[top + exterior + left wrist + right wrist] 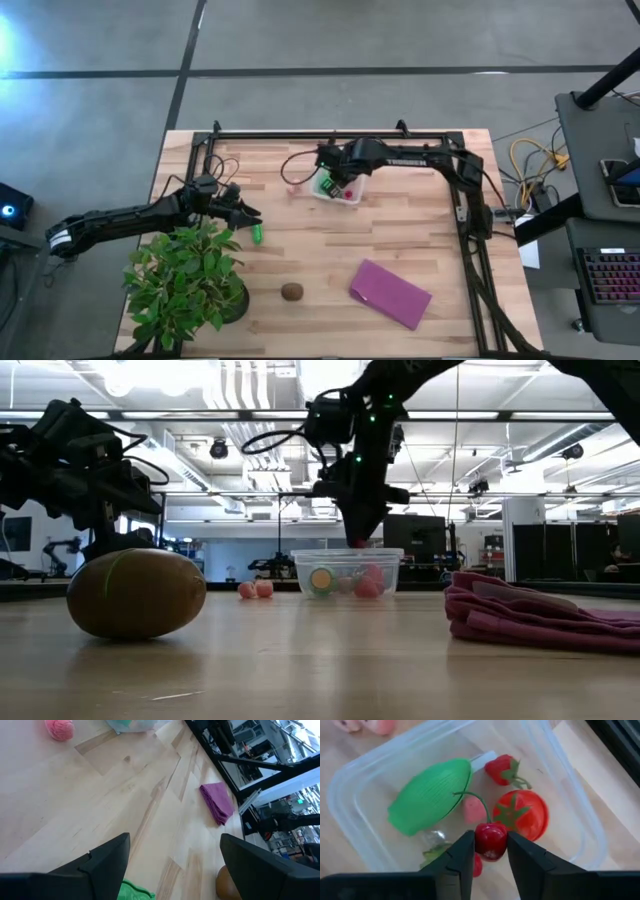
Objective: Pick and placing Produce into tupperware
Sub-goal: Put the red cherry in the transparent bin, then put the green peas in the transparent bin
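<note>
The clear tub (350,790) sits toward the back of the wooden table (420,240), directly beneath the right gripper (490,847). Inside the tub lie a green ribbed pod (430,795), a strawberry (501,769), a tomato (526,815) and a small pink piece (474,810). The right gripper hangs just above the tub's open top, its two fingers clamped on a red cherry (490,841) whose green stem curves up over the pod. Just beside the tub, outside it, a pink fruit (294,188) rests on the table.

Well apart from the tub, toward the potted plant (185,280), the left gripper (243,214) hovers with its fingers spread wide and holding nothing; a small green vegetable (257,235) lies on the table just beside it. A brown kiwi (291,291) lies farther from the tub, near the plant pot. A folded purple cloth (390,293) lies well apart from the tub, beyond the kiwi from the plant.
</note>
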`<move>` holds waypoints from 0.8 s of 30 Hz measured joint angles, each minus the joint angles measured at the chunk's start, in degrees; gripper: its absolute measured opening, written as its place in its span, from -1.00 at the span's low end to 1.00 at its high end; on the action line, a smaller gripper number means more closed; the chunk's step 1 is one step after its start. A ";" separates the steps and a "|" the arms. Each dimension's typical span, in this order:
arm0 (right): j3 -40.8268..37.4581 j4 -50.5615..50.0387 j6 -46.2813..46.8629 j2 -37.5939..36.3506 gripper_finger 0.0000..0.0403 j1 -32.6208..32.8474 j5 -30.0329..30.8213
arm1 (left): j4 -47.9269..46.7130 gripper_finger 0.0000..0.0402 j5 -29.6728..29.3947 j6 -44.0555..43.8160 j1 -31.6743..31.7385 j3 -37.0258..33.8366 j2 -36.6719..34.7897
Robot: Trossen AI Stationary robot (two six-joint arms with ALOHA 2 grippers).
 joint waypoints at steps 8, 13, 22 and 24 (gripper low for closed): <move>-0.49 0.40 0.33 -0.07 0.08 0.99 -1.93 | 0.01 0.47 -0.02 0.00 0.00 0.00 0.00; -0.54 6.12 -11.43 -1.66 0.26 7.56 -1.77 | 0.00 0.47 0.01 0.00 -0.01 -0.01 0.00; -0.49 14.83 -14.22 -3.07 0.24 23.48 -2.02 | 0.00 0.47 0.00 0.00 0.01 0.00 0.00; -0.39 15.32 -10.29 -2.49 0.24 26.02 -2.07 | 0.00 0.47 -0.02 0.00 0.01 -0.01 0.00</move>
